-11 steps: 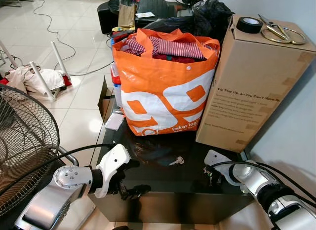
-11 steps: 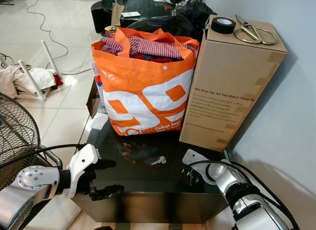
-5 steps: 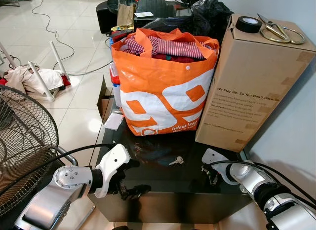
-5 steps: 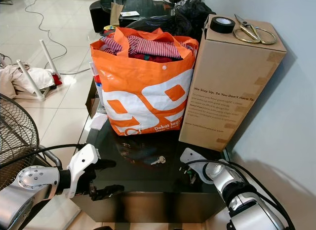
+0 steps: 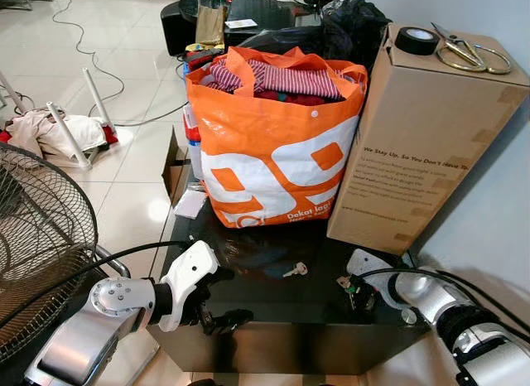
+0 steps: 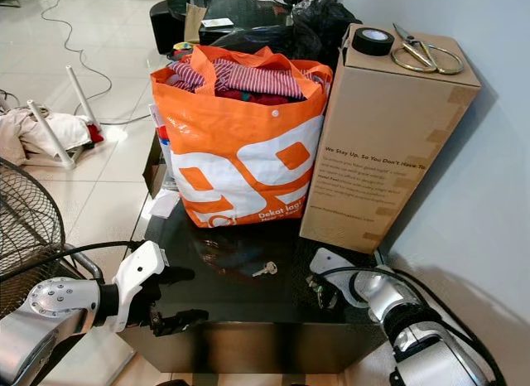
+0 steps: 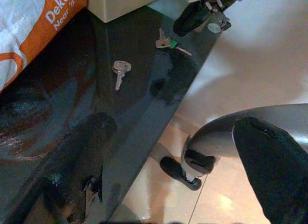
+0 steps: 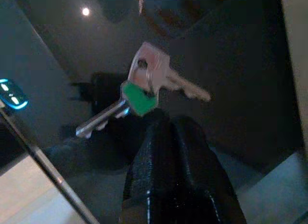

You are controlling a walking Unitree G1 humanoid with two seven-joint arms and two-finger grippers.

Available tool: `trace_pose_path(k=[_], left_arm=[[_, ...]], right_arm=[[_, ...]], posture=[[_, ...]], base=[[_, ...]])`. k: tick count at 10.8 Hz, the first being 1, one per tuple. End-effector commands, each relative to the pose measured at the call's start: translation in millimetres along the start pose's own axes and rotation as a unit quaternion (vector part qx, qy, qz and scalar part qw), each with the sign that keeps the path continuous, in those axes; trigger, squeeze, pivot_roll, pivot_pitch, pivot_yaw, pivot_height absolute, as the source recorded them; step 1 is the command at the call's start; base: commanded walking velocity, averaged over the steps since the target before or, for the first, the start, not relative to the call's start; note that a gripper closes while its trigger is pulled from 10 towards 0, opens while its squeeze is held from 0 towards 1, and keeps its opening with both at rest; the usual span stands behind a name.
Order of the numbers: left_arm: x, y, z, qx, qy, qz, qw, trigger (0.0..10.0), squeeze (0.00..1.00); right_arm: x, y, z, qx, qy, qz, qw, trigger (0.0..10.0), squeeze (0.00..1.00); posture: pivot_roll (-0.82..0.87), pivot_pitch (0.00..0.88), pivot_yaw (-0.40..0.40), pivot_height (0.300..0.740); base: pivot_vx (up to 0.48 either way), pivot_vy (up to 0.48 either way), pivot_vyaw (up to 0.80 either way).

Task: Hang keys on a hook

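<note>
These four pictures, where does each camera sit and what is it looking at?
Left and right eye views: on the head, looking down at the black table, orange bag and both silver arms.
Left wrist view: along the left gripper across the table to a single key.
Right wrist view: along the right gripper at the green-tagged keys.
Both wrist views share those keys.

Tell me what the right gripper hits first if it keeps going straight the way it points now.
Most likely the green-tagged keys, lying on the black table just off the right gripper fingertips. Depth is unclear, so the tips might meet the tabletop first.
</note>
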State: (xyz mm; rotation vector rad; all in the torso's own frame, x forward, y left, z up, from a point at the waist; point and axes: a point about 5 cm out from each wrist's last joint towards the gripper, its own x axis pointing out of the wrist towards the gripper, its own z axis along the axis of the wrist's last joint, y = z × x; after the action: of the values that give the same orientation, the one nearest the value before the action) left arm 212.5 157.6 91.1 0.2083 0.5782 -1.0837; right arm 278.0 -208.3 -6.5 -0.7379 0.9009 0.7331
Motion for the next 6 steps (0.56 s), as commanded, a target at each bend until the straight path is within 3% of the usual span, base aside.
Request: trace_pose_path(k=[1,2,3,6], left_arm=[[-1.3,1.2,4.5,0.01,-0.003,0.001,1.0,10.0,0.15],[-1.1,1.6,4.5,0.01,-0.002,0.002,1.0,10.0,0.14],[-0.8,1.6,4.7,0.011,-0.002,0.001,1.0,10.0,0.14],[-0.1,2.1,5.5,0.012,-0.003,0.002,1.0,10.0,0.14]], right_arm=[[-3.1,-5.1,5.6,-0.004,-0.022,-0.004,1.0,6.2,0.0],[-2.3,-2.5,9.6,0.008,-0.038,0.011,0.999,10.0,0.0],[-1.3,-0.9,11.4,0.01,-0.041,0.014,0.999,10.0,1.0],[2.5,3.8,14.8,-0.005,-0.038,0.011,0.999,10.0,1.0]], posture=[[0.01,0.0,-0.017,0.74],[0.01,0.0,-0.016,0.74],[0.01,0.0,-0.016,0.74],[0.01,0.0,-0.018,0.74]], base=[[0.0,0.0,0.0],[0.0,0.0,0.0],[0.0,0.0,0.0],[0.0,0.0,0.0]])
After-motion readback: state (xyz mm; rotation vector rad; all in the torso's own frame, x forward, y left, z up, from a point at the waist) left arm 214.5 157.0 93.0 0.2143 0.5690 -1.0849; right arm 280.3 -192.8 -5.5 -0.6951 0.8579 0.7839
